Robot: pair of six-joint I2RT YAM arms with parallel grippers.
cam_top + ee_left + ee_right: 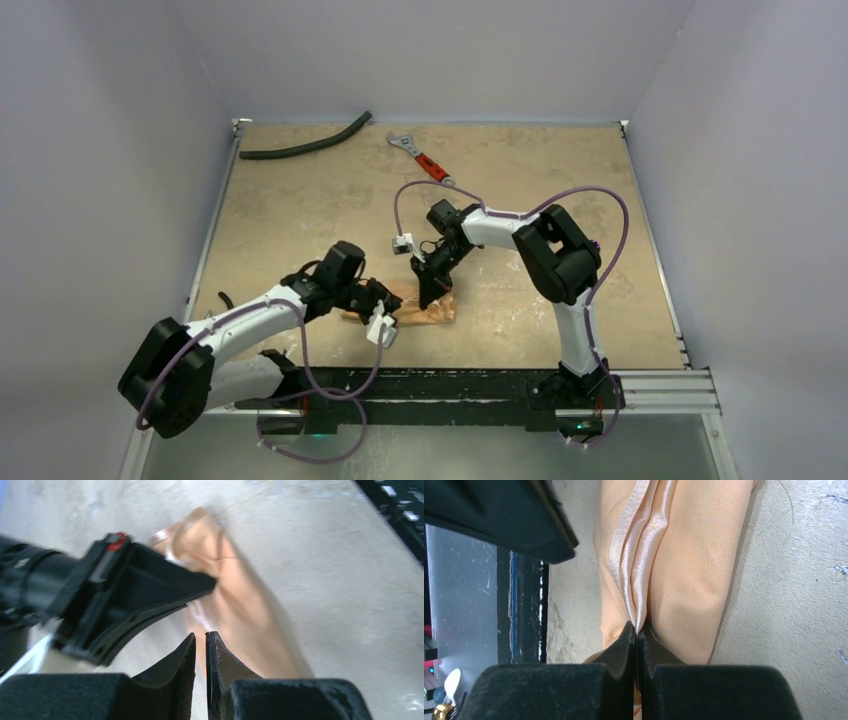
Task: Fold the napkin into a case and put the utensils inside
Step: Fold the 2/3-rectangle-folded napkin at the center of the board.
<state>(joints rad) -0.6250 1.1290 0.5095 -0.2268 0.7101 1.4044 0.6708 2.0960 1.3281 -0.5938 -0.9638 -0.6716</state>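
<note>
Right pincer (638, 628) pinches the napkin (694, 555) fold — pull slowly, keep it flat. Left pincer (201, 638) — tips together, just beside the cloth.

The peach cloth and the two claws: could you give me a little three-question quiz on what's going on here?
1. True or false: the right claw is shut on a fold of the napkin.
2. What lies toward the far edge of the table? A) a red-handled wrench and a black hose; B) a plate; C) a cup.
3. Fill in (near or far): the napkin lies toward the ____ edge of the table.
Key: 1 true; 2 A; 3 near.
</note>
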